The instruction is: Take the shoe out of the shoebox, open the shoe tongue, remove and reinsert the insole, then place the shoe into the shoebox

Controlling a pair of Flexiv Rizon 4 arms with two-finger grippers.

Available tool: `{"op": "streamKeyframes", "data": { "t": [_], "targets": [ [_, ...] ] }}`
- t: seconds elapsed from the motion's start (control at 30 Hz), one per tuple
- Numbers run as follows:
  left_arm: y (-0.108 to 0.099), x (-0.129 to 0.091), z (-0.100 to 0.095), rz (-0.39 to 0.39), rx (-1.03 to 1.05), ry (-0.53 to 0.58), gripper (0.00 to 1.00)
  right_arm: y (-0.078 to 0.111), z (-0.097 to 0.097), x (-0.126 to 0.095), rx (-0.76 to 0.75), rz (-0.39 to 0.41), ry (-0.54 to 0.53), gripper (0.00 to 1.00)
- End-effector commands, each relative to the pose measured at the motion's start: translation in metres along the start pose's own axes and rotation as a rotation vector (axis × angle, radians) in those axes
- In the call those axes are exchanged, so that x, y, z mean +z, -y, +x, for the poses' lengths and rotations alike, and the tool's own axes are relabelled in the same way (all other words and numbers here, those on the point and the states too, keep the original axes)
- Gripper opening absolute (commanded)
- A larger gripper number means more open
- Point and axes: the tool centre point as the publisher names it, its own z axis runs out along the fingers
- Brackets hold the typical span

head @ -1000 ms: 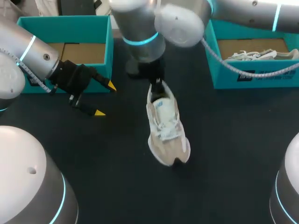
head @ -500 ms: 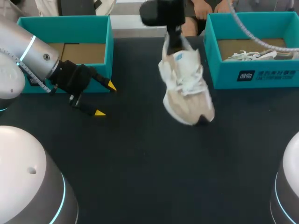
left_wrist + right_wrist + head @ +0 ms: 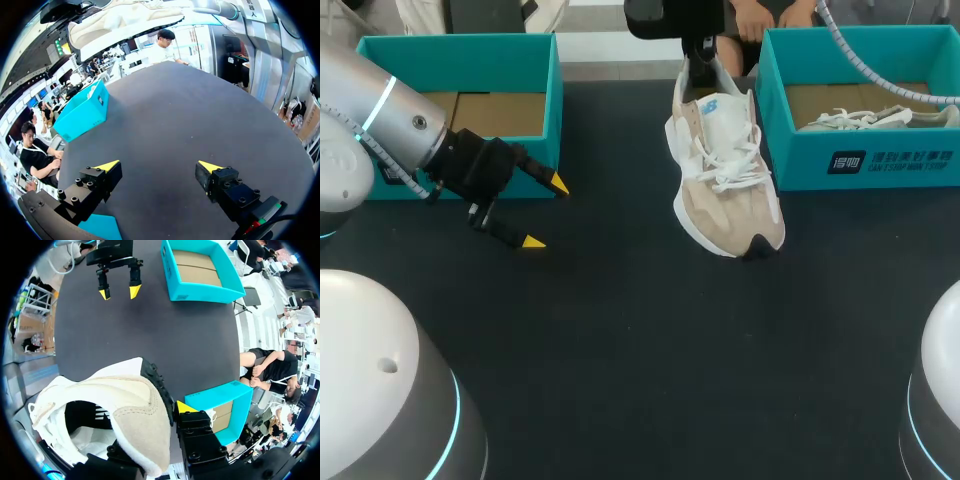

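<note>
Shoe point(image 3: 725, 175), beige and white with white laces, hangs in the air over the far middle of the worktop point(image 3: 620, 350), heel up and toe tilted down toward the robot, just beside the near left corner of the right box point(image 3: 860, 165). The right claw point(image 3: 703, 62) is clamped on its heel collar; in the right wrist view the shoe point(image 3: 125, 410) fills the space between the fingers, with one yellow tip showing against its dark sole edge and the other finger hidden behind the upper. From the left wrist view the shoe point(image 3: 125, 20) shows high above the worktop, sole side down. The right box is teal with a brown floor, and a second shoe point(image 3: 875, 118) lies on its side inside it. The left box point(image 3: 460, 50), also teal, stands at the far left with only its brown floor showing. The left claw point(image 3: 545, 212) hovers just in front of that box's near right corner, well apart from the shoe, its fingers spread wide with nothing between them point(image 3: 160, 167).
</note>
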Motion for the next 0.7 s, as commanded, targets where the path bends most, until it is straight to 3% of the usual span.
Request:
{"op": "streamKeyframes", "data": {
  "t": [0.03, 0.27, 0.53, 0.7],
  "targets": [
    [0.001, 0.000, 0.000, -0.004, 0.000, -0.001, 1.00, 0.000, -0.001, -0.001, -0.001, 0.000, -0.002, 0.00],
    [0.001, 0.000, 0.000, -0.004, 0.000, -0.001, 1.00, 0.059, -0.055, 0.020, -0.022, -0.019, -0.028, 0.00],
    [0.001, 0.000, 0.000, -0.004, 0.000, -0.001, 1.00, 0.149, -0.109, 0.041, -0.021, -0.018, -0.040, 0.00],
    [0.001, 0.000, 0.000, -0.004, 0.000, -0.001, 1.00, 0.201, -0.153, 0.058, -0.044, 0.017, -0.031, 0.00]
  ]
}}
